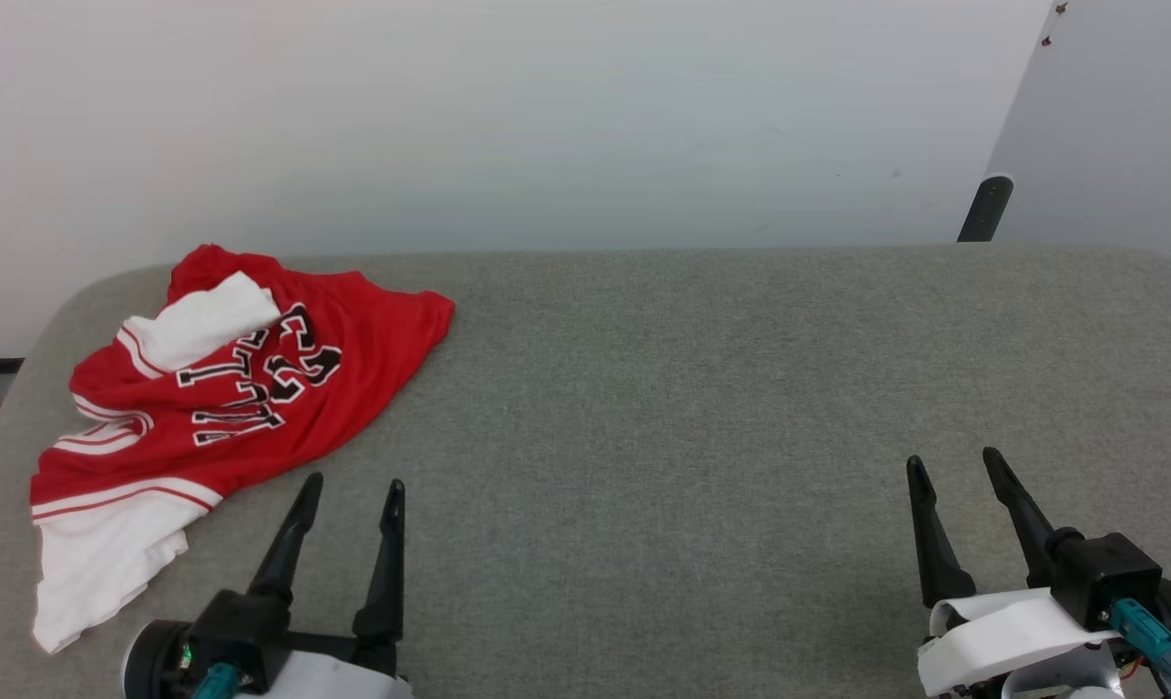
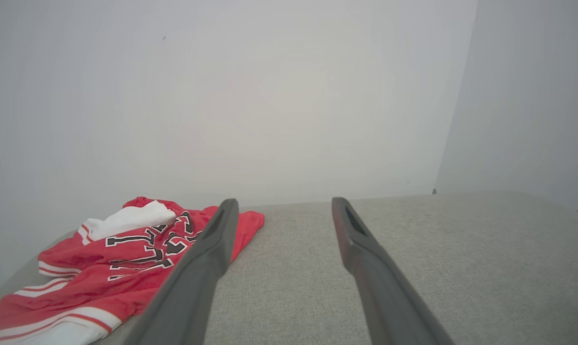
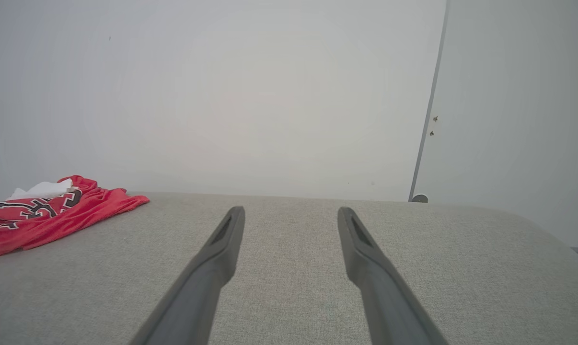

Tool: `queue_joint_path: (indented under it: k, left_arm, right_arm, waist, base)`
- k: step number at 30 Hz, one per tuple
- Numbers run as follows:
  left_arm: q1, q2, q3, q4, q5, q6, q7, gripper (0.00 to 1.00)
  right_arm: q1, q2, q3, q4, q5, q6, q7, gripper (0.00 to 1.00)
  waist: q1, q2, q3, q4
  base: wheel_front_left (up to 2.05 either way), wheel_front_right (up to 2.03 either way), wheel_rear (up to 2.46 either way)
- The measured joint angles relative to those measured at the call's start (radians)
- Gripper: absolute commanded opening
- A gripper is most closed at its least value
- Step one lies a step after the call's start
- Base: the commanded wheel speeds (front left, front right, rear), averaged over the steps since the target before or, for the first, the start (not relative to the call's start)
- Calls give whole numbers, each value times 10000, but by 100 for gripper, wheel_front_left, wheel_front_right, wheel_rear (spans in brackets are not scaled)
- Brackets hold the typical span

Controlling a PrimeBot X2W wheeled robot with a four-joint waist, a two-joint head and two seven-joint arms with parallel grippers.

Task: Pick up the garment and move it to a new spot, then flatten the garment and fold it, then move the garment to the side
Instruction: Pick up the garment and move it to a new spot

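Hovering at the near edge, the left gripper (image 1: 354, 481) and right gripper (image 1: 952, 456) both have fingers spread wide, nothing held, ready to reach. Just beyond the left one, the garment (image 1: 255, 427) lies crumpled on the far-left of the grey worktop (image 1: 692, 408), so the left arm looks best placed to grab it.

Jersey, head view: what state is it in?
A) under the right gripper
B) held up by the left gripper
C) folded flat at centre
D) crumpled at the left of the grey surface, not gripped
D: the jersey lies bunched on the left of the grey surface, and the left gripper is open and holds nothing.
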State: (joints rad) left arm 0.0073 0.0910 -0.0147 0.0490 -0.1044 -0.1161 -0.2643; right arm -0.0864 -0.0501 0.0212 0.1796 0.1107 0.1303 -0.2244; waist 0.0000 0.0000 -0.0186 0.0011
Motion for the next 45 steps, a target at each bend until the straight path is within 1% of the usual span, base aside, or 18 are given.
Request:
queue_joint_path:
  k: [10, 15, 20, 26, 37, 41, 45]
  left_arm:
    - [5, -65, 61, 153, -123, -73, 0, 100]
    - [-15, -67, 115, 326, -230, -84, 0, 100]
    - [-129, 10, 201, 520, -270, -86, 0, 100]
    - [-276, 184, 458, 746, -297, -115, 0, 100]
    - [-234, 222, 809, 855, -318, -115, 0, 100]
    - [-225, 211, 861, 874, -322, -115, 0, 100]
    - [-292, 261, 915, 1060, -539, -115, 0, 100]
  right_arm:
    - [6, 0, -17, -4, -40, 0, 0, 100]
    - [60, -6, -79, -2, -58, 0, -2, 100]
    - [81, -6, -58, -10, -69, 0, 42, 100]
    - [98, -4, 142, 19, -59, 0, 54, 100]
    - [4, -4, 602, 113, 86, 0, 56, 100]
    - [-7, -2, 660, 117, 100, 0, 56, 100]
    - [-20, -2, 681, 109, 90, 0, 63, 100]
  waist:
    - [0, 0, -16, 15]
    - [0, 0, -40, 176]
    - [0, 0, -85, 541]
    - [0, 0, -180, 1145]
    - [0, 0, -393, 2278]
    - [0, 0, -427, 2506]
    - [0, 0, -331, 2492]
  base:
    - [0, 0, 0]
    - [0, 0, 0]
    - [0, 0, 0]
    - [0, 0, 0]
    - [0, 0, 0]
    - [0, 0, 0]
    - [0, 0, 0]
